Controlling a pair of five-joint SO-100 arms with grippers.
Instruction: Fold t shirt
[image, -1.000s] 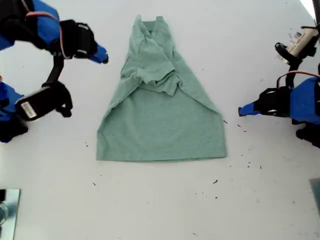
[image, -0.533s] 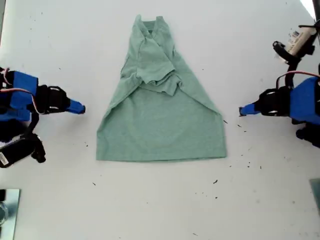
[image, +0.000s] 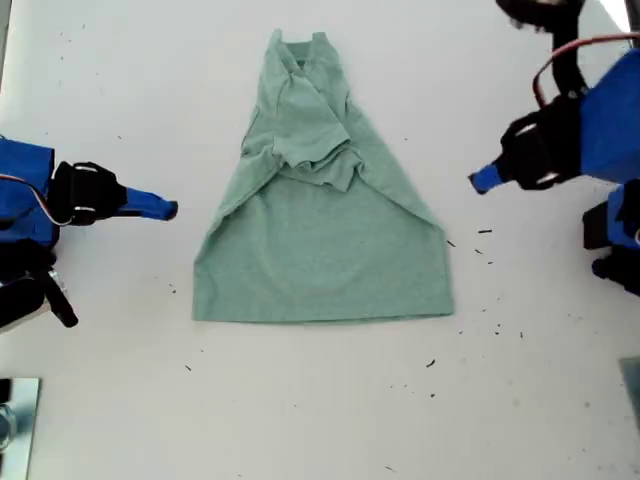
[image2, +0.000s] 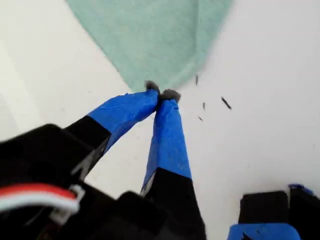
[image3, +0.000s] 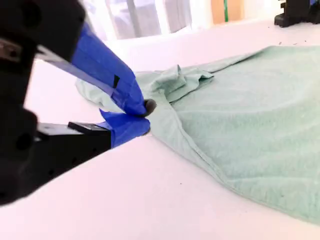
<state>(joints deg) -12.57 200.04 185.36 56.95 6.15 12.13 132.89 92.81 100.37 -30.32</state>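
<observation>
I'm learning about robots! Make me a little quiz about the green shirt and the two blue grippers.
1. True or false: the t shirt lies with both sleeves spread wide open.
2. What is my first gripper holding? A) the shirt's hem B) a sleeve C) nothing
3. Fill the gap: in the exterior view, my second gripper sits off the shirt's ____ side.

Key:
1. False. The sleeves are folded in over the middle.
2. C. Its jaws are shut just short of the shirt's corner.
3. Left.
</observation>
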